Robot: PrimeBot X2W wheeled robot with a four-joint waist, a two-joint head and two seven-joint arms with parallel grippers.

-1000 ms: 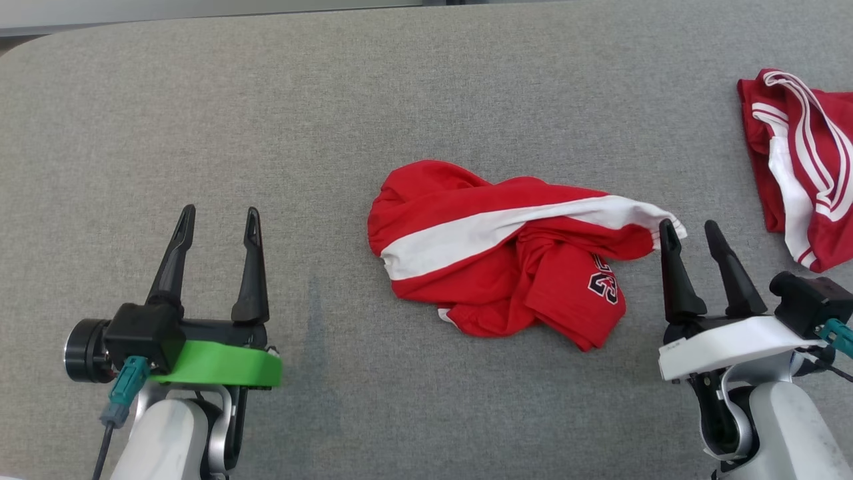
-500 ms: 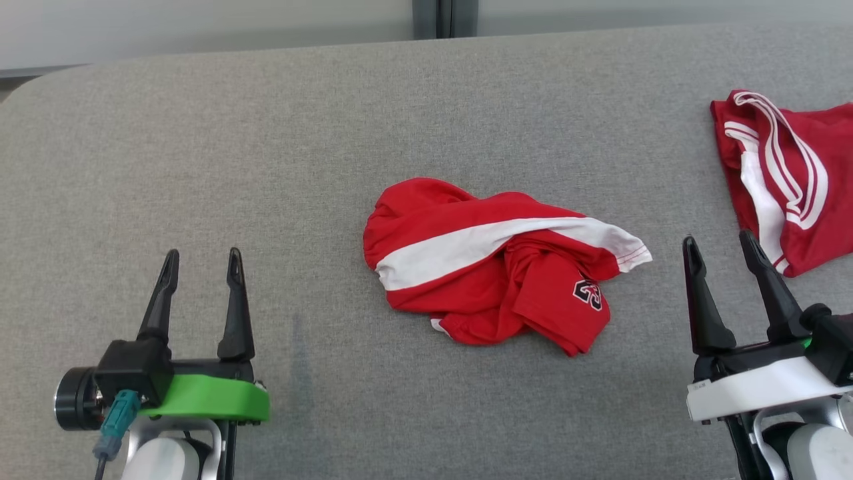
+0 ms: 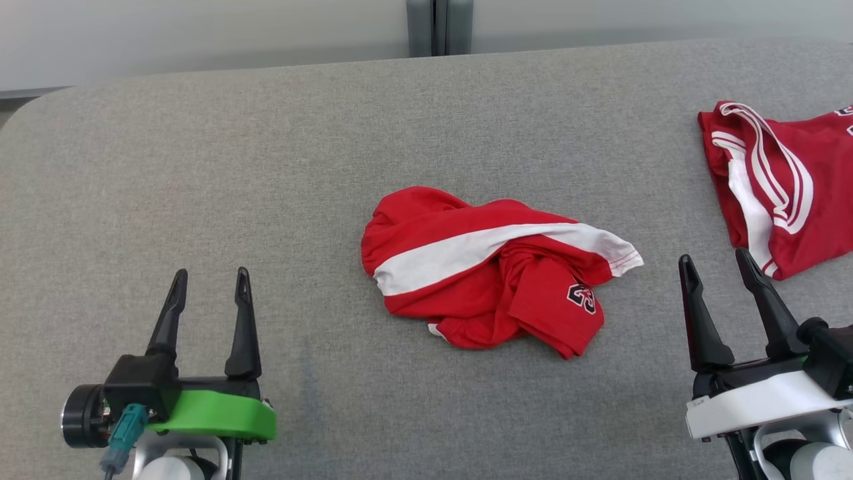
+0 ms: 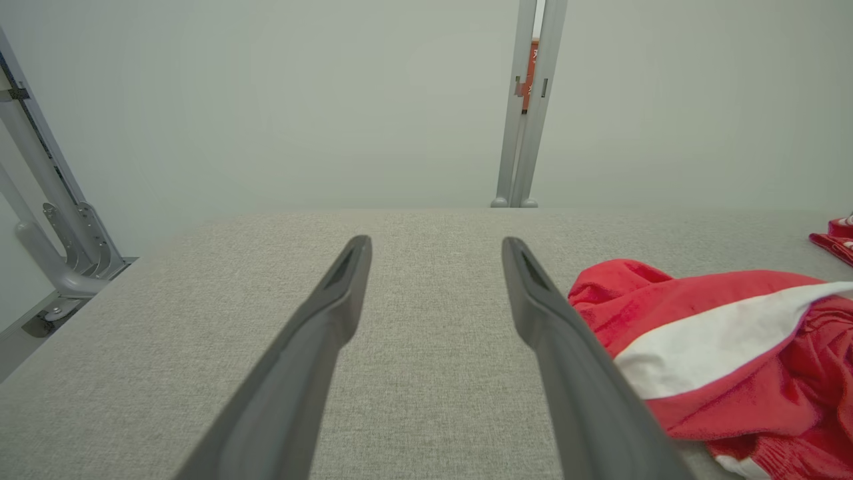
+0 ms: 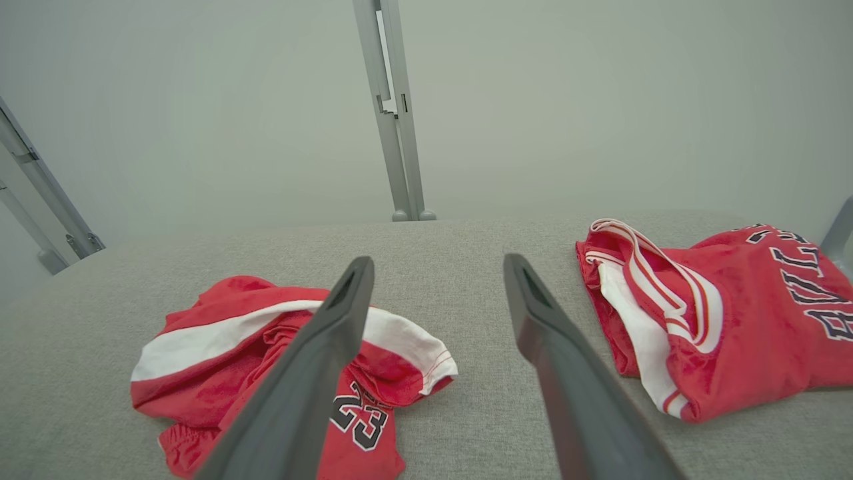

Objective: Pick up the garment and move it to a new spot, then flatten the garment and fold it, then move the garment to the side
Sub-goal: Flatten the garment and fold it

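On the grey padded table (image 3: 200, 167) the crumpled red garment (image 3: 486, 267) lies mid-surface, untouched, with the left gripper (image 3: 212, 273) and right gripper (image 3: 713, 257) spread wide and empty either side (a second red jersey (image 3: 780, 187) lies at the table's right), seemingly poised to flatten it.

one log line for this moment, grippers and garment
left gripper: open, empty | right gripper: open, empty | garment: crumpled, mid table, not held | second garment: far right
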